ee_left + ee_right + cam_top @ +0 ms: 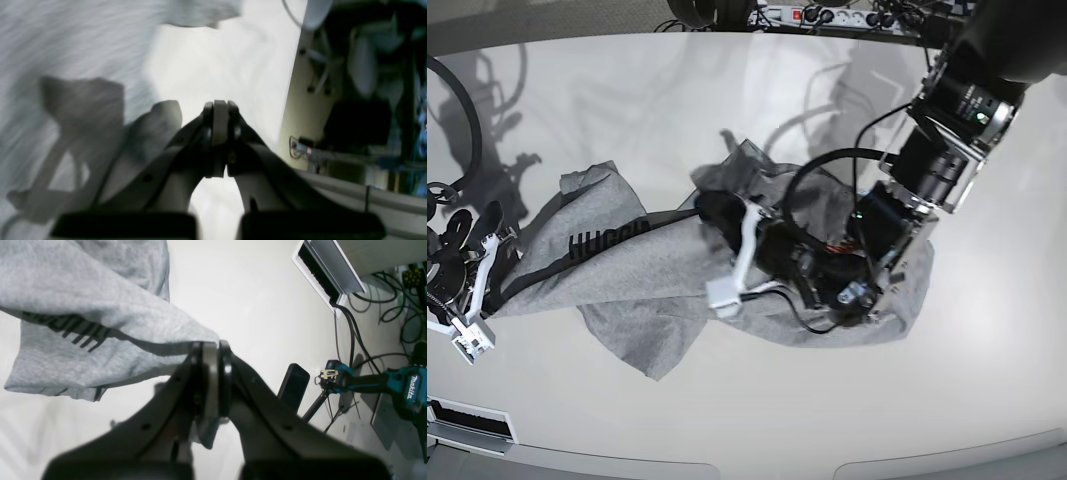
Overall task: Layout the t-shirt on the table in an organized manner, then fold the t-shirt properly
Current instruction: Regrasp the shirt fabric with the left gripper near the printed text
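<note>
Lying on one table (727, 420), one t-shirt (83, 306) is pinched by the right tool (213, 350); left tool (220, 106) clenched empty.

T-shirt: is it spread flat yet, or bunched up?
Bunched up. The t-shirt lies crumpled in loose folds on the table, and the right tool lifts one pinched edge.

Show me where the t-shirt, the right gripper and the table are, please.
t-shirt (83, 283): right wrist view, grey cloth above the lettering.
right gripper (213, 350): right wrist view, tips of closed jaws.
table (757, 420): base view, bare white near part.
</note>
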Robot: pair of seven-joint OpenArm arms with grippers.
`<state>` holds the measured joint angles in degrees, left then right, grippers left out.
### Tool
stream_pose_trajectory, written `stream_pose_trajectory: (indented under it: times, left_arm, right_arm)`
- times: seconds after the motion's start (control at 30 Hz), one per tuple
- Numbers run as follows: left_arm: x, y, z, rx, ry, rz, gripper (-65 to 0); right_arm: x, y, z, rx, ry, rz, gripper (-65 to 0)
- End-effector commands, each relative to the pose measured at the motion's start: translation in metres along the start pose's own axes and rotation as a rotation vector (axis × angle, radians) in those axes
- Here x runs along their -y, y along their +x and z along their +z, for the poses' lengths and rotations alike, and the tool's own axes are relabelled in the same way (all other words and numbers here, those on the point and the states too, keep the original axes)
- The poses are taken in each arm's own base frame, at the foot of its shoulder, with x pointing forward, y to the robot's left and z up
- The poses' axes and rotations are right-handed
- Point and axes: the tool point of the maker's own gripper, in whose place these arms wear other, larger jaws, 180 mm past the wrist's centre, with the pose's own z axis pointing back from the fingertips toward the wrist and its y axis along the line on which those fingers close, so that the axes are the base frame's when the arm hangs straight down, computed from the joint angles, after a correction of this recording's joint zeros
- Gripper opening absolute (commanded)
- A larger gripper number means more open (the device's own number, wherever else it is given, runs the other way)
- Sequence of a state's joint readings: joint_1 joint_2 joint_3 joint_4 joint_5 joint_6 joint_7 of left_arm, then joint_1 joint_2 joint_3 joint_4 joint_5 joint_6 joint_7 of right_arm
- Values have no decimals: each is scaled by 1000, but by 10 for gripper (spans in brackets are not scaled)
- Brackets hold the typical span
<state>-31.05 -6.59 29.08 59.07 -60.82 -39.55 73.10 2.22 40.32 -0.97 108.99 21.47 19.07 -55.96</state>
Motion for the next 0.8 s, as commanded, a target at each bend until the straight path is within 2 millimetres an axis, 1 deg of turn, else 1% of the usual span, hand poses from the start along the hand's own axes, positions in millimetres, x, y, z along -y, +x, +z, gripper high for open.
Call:
stream_pose_trajectory:
  times: [0.0,0.07,0.13,0.23,0.3,0.4,0.5,0.53,0.6,0.63,0.67,0.77]
  left_arm:
    - [5,20,5,27,8,-67,-650]
    - [10,13,-6,-24,33,-132,-650]
    - [12,-3,-22,-116,81,-215,-650]
    - [5,-26,-42,-220,194,-278,-650]
    - [-4,-30,-51,-218,282,-274,-650]
    - [-14,-32,-56,-181,379,-205,-650]
    - [-10,-42,-64,-180,372,-181,-650]
    - [-7,-44,-67,-180,364,-176,-598]
    - [-2,-50,-73,-178,349,-167,-402]
    - [0,-52,-77,-173,349,-165,-321]
    - [-1,-53,-79,-169,367,-163,-288]
    - [-7,-62,-84,-186,446,-188,-288]
  right_arm:
    - [17,11,6,34,-47,11,-650]
    - [17,11,6,34,-47,11,-650]
    - [17,11,6,34,-49,7,-650]
    - [18,11,6,33,-55,2,-650]
    - [18,11,6,32,-55,3,-650]
    - [18,11,6,32,-55,3,-650]
    - [18,11,7,33,-55,3,-650]
    - [18,11,6,33,-55,2,-650]
    - [18,11,6,33,-53,1,-650]
    - [18,11,6,34,-52,1,-650]
    - [18,11,6,34,-53,1,-650]
    - [18,11,6,34,-52,1,-650]
